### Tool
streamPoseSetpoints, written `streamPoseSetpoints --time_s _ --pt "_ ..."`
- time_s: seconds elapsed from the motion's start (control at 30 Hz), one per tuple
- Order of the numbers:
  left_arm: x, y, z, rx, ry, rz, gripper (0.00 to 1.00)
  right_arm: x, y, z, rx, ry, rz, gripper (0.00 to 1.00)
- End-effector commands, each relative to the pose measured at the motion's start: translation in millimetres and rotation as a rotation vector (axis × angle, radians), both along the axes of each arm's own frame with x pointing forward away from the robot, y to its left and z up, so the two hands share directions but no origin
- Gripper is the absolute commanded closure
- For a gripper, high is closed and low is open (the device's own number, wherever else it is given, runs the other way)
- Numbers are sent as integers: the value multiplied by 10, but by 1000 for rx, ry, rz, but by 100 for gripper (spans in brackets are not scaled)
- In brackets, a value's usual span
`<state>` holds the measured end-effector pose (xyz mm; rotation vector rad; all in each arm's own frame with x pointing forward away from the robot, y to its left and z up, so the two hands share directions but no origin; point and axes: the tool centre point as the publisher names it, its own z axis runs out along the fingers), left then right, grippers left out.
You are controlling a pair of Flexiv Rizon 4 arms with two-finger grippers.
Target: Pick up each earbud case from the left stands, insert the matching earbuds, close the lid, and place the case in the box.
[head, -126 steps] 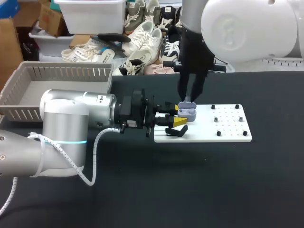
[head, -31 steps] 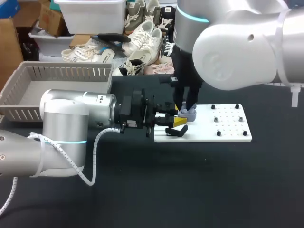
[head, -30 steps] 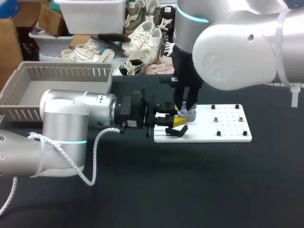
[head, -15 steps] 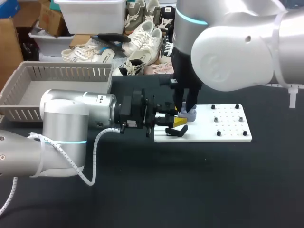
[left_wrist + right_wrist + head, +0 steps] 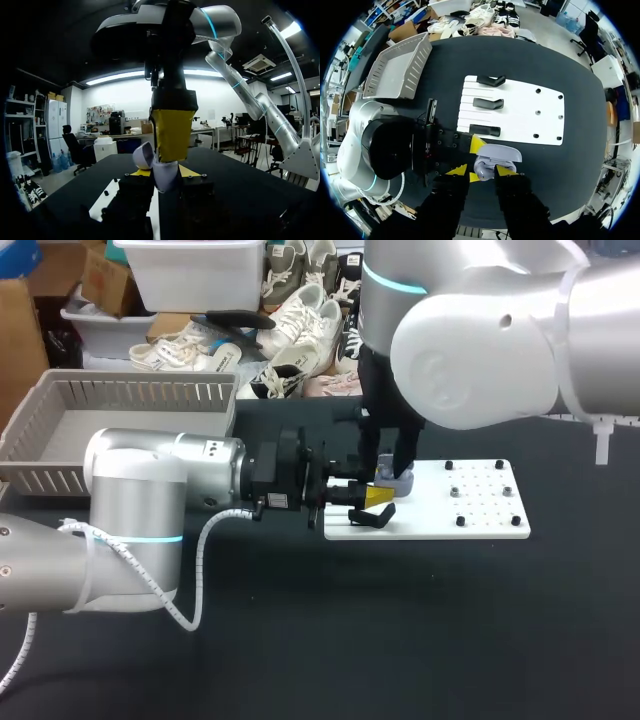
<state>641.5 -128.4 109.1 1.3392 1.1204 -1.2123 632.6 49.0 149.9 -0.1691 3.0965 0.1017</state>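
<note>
A lavender earbud case (image 5: 401, 480) with its lid up is held above the left half of the white stand board (image 5: 485, 525). My left gripper (image 5: 377, 492) is shut on it from the side. In the left wrist view the case (image 5: 166, 176) sits between my left gripper's (image 5: 161, 182) dark fingers, lid (image 5: 143, 155) tilted back. My right gripper (image 5: 386, 462) hangs straight above the case, fingers slightly apart and opening. From the right wrist the case (image 5: 497, 152) lies just ahead of the right gripper (image 5: 481, 171). Whether earbuds are inside is not visible.
A grey slatted basket (image 5: 120, 390) stands at the far left of the table. Black stands (image 5: 491, 80) line the left side of the board (image 5: 525, 107), with small black pegs on its right part. Dark tabletop lies in front of the board.
The right gripper's fingers have spread apart over the case and the arm has turned slightly. The left arm and the case have stayed put.
</note>
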Motion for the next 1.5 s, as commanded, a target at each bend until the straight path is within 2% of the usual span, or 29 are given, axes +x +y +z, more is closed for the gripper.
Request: streamPoseSetpoints --time_s 0.03,0.23,0.3,0.33,0.4,0.47,0.5,0.67,0.87,1.1,1.5 --pt "7 -3 -4 -1 0 -1 100 -38 -38 69 1 -7 -4 59" --pt "7 -3 -4 -1 0 -1 100 -75 -85 212 17 -43 -17 51" --pt "7 -3 -4 -1 0 -1 100 -61 -118 277 30 -54 -37 45" --pt "7 -3 -4 -1 0 -1 100 -37 -143 295 26 -60 -52 40" --pt "7 -3 -4 -1 0 -1 100 45 -204 289 16 -52 -83 13" --pt "7 -3 -4 -1 0 -1 100 149 -270 259 5 -46 -108 2" --pt "7 -3 -4 -1 0 -1 100 200 -301 247 0 -37 -129 0" --pt "7 -3 -4 -1 0 -1 100 483 -463 166 -47 -17 -261 0" --pt "7 -3 -4 -1 0 -1 100 653 -599 44 -82 11 -310 0" --pt "7 -3 -4 -1 0 -1 100 568 -688 -47 -98 26 -320 0" --pt "7 -3 -4 -1 0 -1 100 370 -779 -30 -108 33 -334 0"
